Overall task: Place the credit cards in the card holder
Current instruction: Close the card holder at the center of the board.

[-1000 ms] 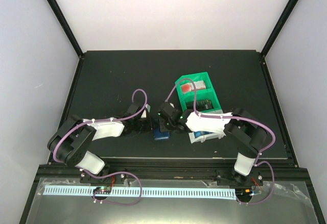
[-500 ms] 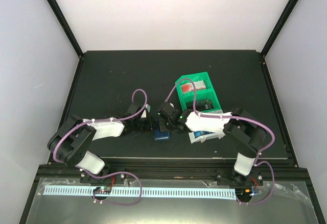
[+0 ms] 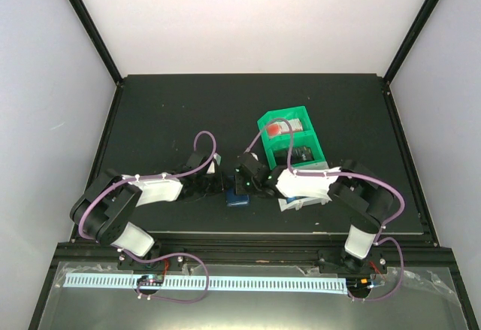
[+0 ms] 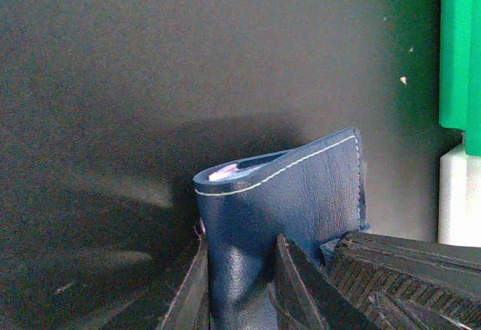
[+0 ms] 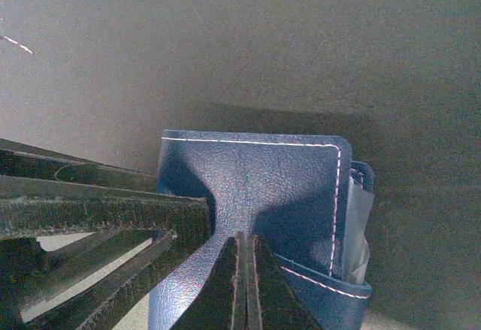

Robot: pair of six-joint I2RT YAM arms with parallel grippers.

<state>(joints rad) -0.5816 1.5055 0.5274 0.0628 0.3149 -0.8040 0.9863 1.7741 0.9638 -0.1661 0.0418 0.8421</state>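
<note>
The black table [image 3: 150, 119] carries everything, and both arms reach in over its near middle. Beyond and to the right of the right gripper [image 3: 242, 183] stands a green bin [image 3: 263, 131]. Its far compartment holds something red [image 3: 274, 129] and its nearer one something dark [image 3: 299, 153] that is too small to identify. A white bin [image 3: 289, 204] sits close behind that gripper, mostly under the arm, so its contents are hidden. The navy card holder [image 4: 285, 202] is folded over and stands between the fingers of the left gripper [image 4: 240, 292], which pinch its lower part from both sides. A pale sliver [image 4: 224, 172] shows inside the fold, just above those jaws. The right gripper's jaws are pressed together against the holder's stitched cover [image 5: 255, 187]. Whether anything thin lies between them cannot be told. To their right, pale blue leaves [image 5: 357, 217] poke from the holder's open edge, and what they are is unclear.
</note>
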